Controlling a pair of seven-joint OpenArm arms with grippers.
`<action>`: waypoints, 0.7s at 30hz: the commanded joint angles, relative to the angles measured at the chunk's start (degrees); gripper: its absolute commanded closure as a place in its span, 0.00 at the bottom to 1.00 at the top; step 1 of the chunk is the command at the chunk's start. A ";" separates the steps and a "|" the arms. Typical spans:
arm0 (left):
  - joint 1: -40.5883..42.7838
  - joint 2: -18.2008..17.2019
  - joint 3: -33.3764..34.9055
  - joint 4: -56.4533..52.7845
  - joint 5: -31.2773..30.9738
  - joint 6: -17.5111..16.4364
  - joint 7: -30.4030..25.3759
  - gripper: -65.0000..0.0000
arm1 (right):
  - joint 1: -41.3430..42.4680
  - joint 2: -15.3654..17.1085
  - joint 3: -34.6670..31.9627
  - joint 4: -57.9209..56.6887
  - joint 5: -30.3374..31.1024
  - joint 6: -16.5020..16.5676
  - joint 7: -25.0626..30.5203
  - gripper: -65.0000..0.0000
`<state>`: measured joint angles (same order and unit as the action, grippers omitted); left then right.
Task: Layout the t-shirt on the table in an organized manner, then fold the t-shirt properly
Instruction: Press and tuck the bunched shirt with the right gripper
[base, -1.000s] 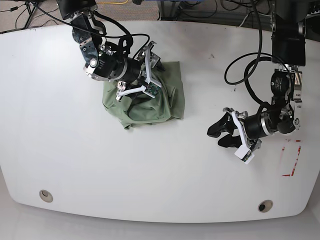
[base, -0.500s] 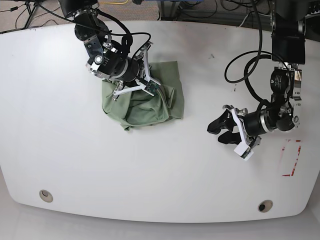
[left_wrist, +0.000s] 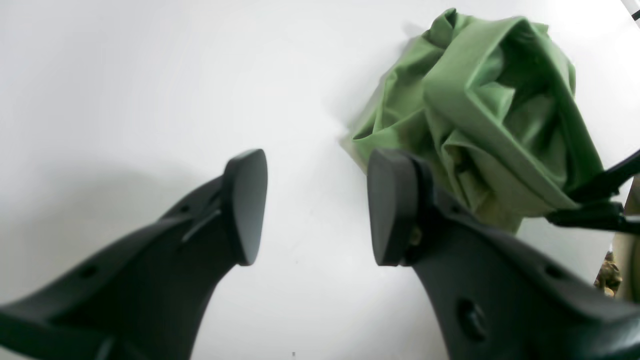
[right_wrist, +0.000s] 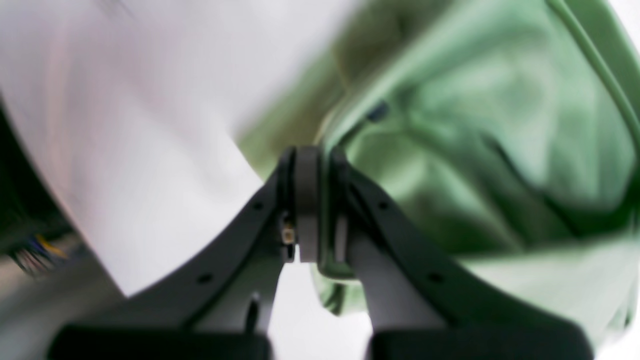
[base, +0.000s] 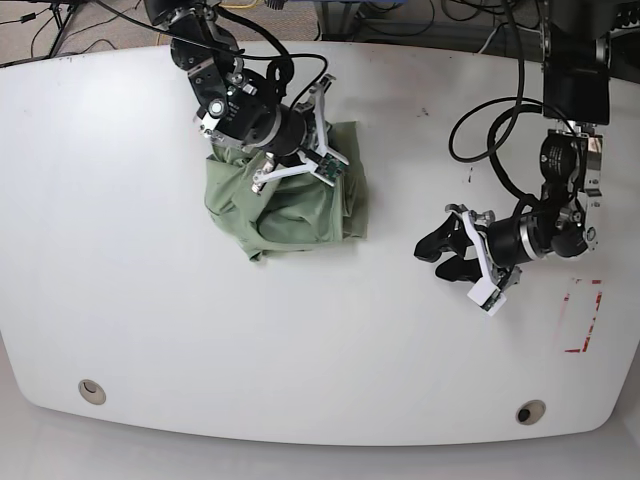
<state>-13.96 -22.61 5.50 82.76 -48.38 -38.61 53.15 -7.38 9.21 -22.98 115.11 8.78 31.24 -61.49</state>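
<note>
The sage-green t-shirt (base: 290, 205) lies crumpled in a heap on the white table (base: 150, 300), left of centre toward the back. My right gripper (base: 312, 152) sits on the heap's upper right part. In the right wrist view this gripper (right_wrist: 312, 200) is shut, with a fold of the t-shirt (right_wrist: 475, 125) pinched between its fingers. My left gripper (base: 435, 265) hovers to the right of the heap, apart from it. In the left wrist view it (left_wrist: 317, 205) stands open over bare table (left_wrist: 125, 75), and the t-shirt (left_wrist: 480, 110) lies just beyond its right finger.
A red-outlined rectangle mark (base: 585, 315) sits near the right edge. Two grommet holes (base: 92, 390) (base: 530, 411) lie along the front edge. Black cables (base: 490, 140) loop off the left arm and run along the table's back edge.
My right gripper has closed on the cloth and shifted right and toward the back; the heap's top has bunched up with it. The left arm has barely moved.
</note>
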 joint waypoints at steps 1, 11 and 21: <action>-1.30 -0.64 -0.35 0.97 -1.16 -0.38 -1.41 0.53 | 0.65 -1.26 -0.62 1.33 0.24 0.10 0.97 1.00; 0.55 -0.64 -0.27 0.97 -1.16 -0.38 -1.41 0.53 | 2.59 -7.15 -1.85 0.19 0.15 0.10 0.97 1.00; 1.16 -0.64 -0.27 0.97 -1.16 -0.38 -1.41 0.53 | 3.73 -8.91 -1.85 -5.18 0.15 0.10 1.05 0.90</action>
<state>-11.42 -22.55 5.56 82.76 -48.31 -38.63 53.10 -4.62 1.04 -24.80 110.04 8.08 31.31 -61.73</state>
